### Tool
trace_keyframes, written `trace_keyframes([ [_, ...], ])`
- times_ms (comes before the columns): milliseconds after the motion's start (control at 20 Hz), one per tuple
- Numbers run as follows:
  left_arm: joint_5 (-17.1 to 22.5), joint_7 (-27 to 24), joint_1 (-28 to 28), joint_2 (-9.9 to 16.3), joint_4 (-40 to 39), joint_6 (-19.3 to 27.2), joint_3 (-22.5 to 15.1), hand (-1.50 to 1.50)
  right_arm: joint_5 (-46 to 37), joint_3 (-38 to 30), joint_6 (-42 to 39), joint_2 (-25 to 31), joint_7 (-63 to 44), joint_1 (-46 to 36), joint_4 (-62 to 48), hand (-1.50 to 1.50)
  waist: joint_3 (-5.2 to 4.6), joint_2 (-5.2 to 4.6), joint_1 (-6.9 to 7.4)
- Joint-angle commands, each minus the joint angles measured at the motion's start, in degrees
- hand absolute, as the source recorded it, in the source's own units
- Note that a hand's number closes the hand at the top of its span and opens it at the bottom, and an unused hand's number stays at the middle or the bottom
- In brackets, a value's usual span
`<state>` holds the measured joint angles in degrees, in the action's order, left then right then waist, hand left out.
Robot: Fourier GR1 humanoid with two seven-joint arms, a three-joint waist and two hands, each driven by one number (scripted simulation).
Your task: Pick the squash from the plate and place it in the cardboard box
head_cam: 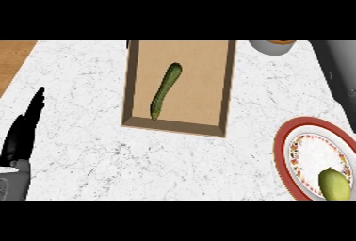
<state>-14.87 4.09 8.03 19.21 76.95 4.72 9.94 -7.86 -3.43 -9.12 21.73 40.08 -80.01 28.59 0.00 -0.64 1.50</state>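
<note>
The white marble counter (104, 160) carries a cardboard box (227, 94) near its far edge, a green squash (165, 89) inside. A red-rimmed plate (283, 155) sits at the right edge. The left hand (24, 129) rests released at the left edge.

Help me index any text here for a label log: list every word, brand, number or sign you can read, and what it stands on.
No text can be read anywhere in the head view.
Cardboard box: plain brown, no print.
Plate: red rim and a small coloured pattern, no letters or numbers.
Squash, yellow-green fruit, marble counter: no labels.
</note>
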Motion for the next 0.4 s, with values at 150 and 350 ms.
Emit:
trace_keyframes([
  [150, -1.23, -0.15, 1.04, -0.38, -0.26, 0.88, -0.37, 0.00, -0.30, -2.71, -10.22, 12.42, 8.55, 0.81, -7.01, -1.50, 0.02, -0.33, 0.32],
  [350, -0.10, 1.16, 0.44, 0.04, 1.85, -0.86, -0.26, 0.00, -4.96, 0.18, -10.89, 15.48, 12.87, 0.81, -9.83, -1.50, 0.05, -0.60, 1.49],
])
